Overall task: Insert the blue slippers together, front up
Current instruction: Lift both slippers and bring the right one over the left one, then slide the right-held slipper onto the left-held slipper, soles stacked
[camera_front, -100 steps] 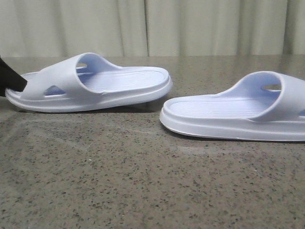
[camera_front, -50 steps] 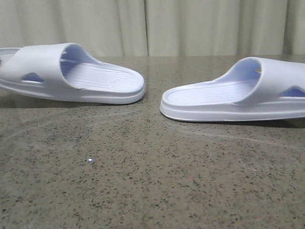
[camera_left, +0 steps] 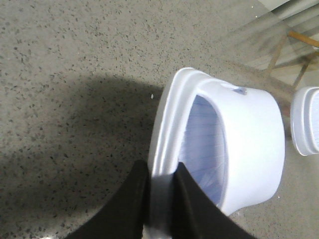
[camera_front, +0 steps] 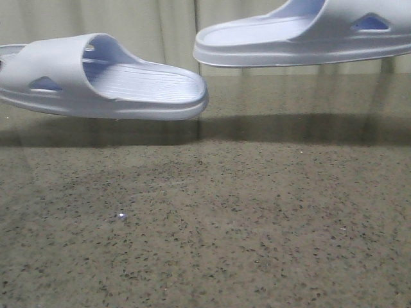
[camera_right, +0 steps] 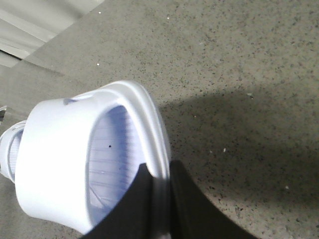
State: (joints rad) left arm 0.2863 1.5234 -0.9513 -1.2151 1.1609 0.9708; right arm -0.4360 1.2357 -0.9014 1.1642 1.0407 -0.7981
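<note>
Well, both pale lavender-blue foam slippers hang in the air above the speckled grey stone desk, casting a long dark shadow toward its far edge. The left slipper floats lower over the left side, its wide strap, small side cut-out and ribbed footbed showing; the left claw pinches its thick sole rim between black fingers. The right slipper sits higher over the right side, near the other's open end, the right claw clamped on its smooth moulded edge.
</note>
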